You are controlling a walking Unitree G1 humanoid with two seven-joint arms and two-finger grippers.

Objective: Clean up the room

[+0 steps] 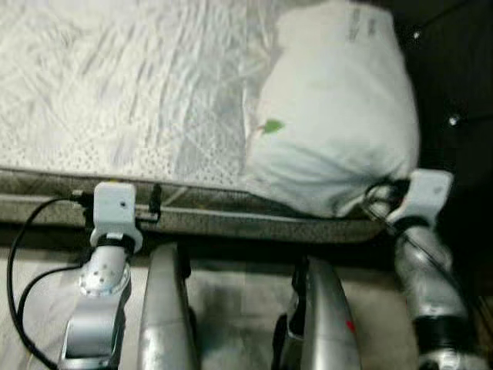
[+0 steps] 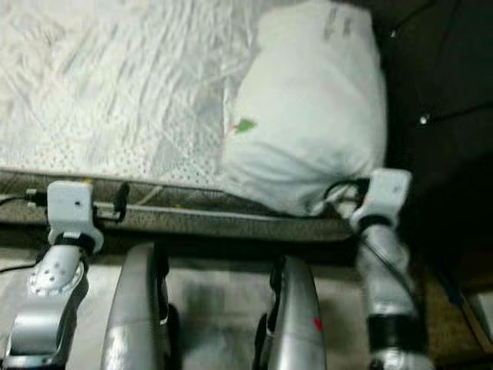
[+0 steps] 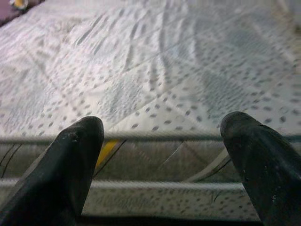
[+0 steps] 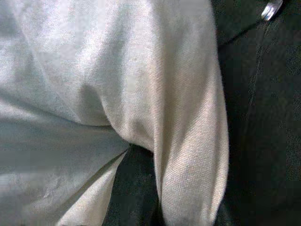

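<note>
A plump white pillow (image 1: pixel 331 116) with a small green mark lies on the near right corner of the mattress (image 1: pixel 115 85), which has a white patterned cover. My right gripper (image 1: pixel 379 197) reaches in under the pillow's near edge. In the right wrist view the pillow's cloth (image 4: pixel 94 70) is bunched around one black finger (image 4: pixel 131 188), so the gripper looks shut on it. My left gripper (image 3: pixel 160 141) is held open at the mattress's near side edge (image 3: pixel 155 183), to the left of the pillow, with nothing between its fingers.
The bed's side band (image 1: pixel 231 220) runs across in front of my legs (image 1: pixel 166 308). A black cable (image 1: pixel 19 262) loops from my left wrist. Dark space (image 1: pixel 454 92) lies to the right of the bed. Pale floor (image 1: pixel 239 308) shows between my legs.
</note>
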